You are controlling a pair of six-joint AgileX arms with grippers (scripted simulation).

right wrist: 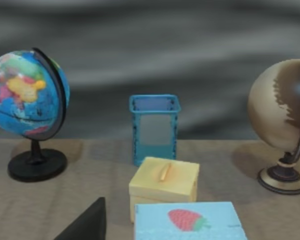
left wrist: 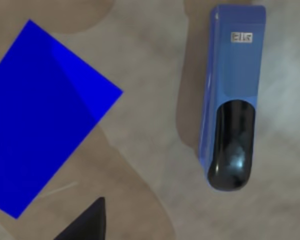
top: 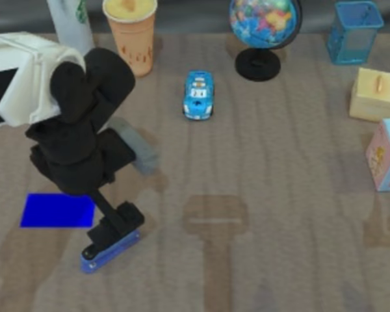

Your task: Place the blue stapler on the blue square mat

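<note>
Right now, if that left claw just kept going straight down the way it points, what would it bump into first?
Probably the small light-blue stapler with the black top piece: the left end effector hangs right above it in the top view. The height between them is unclear. The flat deep-blue mat lies beside, apart.

Two globes [right wrist: 30, 105] flank a mesh cup [right wrist: 154, 127] behind a yellow box [right wrist: 163, 187]

You see the stapler [left wrist: 232, 75]: smooth light-blue plastic body, glossy black top | mat [left wrist: 35, 120]: flat, matt, plain deep blue | table [top: 279, 195]: matt brownish surface with wood-like grain | mesh cup [right wrist: 154, 127]: see-through blue mesh | toy car [top: 198, 95]: shiny plastic
</note>
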